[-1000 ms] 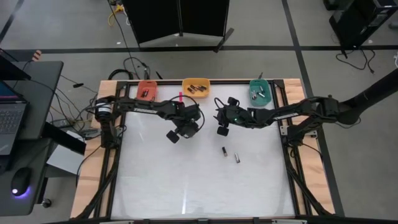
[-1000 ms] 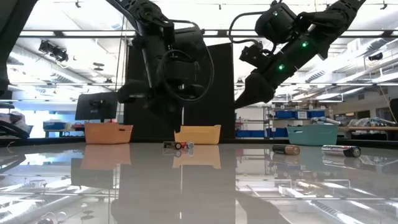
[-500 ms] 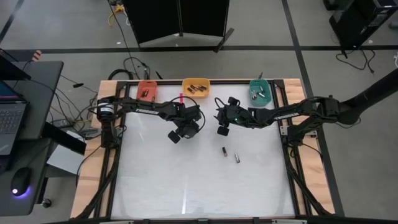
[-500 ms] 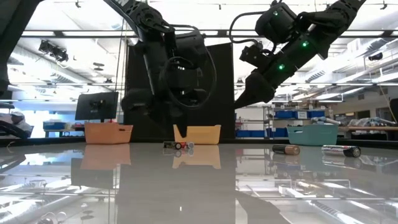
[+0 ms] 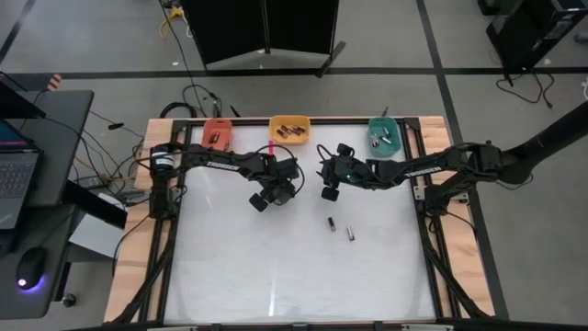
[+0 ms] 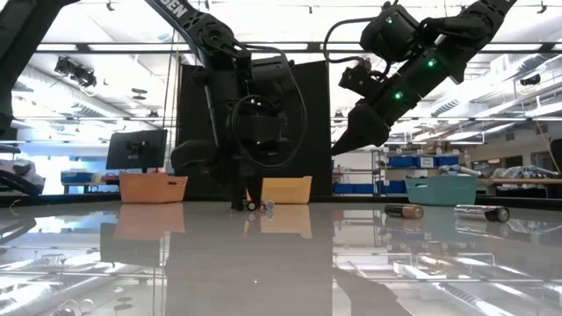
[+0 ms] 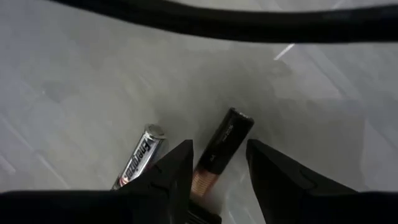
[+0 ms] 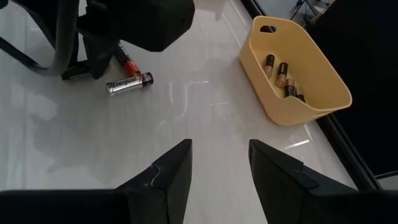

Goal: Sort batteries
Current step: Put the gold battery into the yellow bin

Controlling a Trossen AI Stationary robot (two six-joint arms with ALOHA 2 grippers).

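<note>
Nearby, two batteries [image 5: 340,228] loose on the white table [image 5: 294,276] well short of the yellow bin [image 5: 289,129], left gripper [image 7: 217,171] down, fingers apart straddling a dark battery [image 7: 225,140], silver battery [image 7: 139,159] just beside, right gripper [image 8: 219,168] raised, fingers apart, orange bin [image 5: 217,133] and teal bin [image 5: 383,134] flanking the yellow bin.

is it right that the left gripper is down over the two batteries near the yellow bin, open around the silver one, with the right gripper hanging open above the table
Not quite. The left gripper is open around the black battery with the copper end, not the silver one, which lies just outside its fingers; the left wrist view shows this. The rest holds: near the yellow bin, right gripper open above the table.
</note>
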